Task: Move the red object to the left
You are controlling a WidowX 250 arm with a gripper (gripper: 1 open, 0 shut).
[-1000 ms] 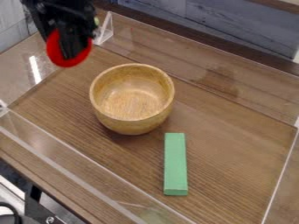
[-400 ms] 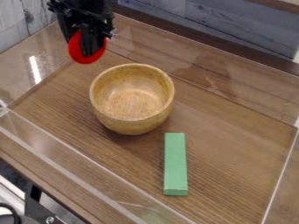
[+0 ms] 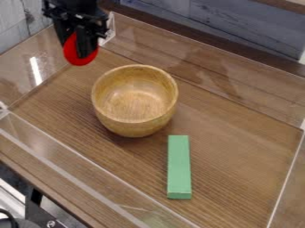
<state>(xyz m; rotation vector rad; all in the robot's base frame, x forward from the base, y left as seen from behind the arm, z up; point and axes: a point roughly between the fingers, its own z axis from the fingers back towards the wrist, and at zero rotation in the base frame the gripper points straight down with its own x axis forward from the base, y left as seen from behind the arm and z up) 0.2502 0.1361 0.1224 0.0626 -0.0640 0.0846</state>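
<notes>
Wooden tabletop (image 3: 233,111) fills most of the frame, a pale strip along its left edge. Pincer (image 3: 78,25) at upper left, jaws narrowed on the red strawberry (image 3: 80,50). Strawberry hangs just below the pincer, between its tips, to the upper left of the wooden bowl (image 3: 134,107). Bowl sits near centre, apart from the strawberry. Green block (image 3: 179,167) lies at lower right of the bowl, lengthwise up the frame.
</notes>
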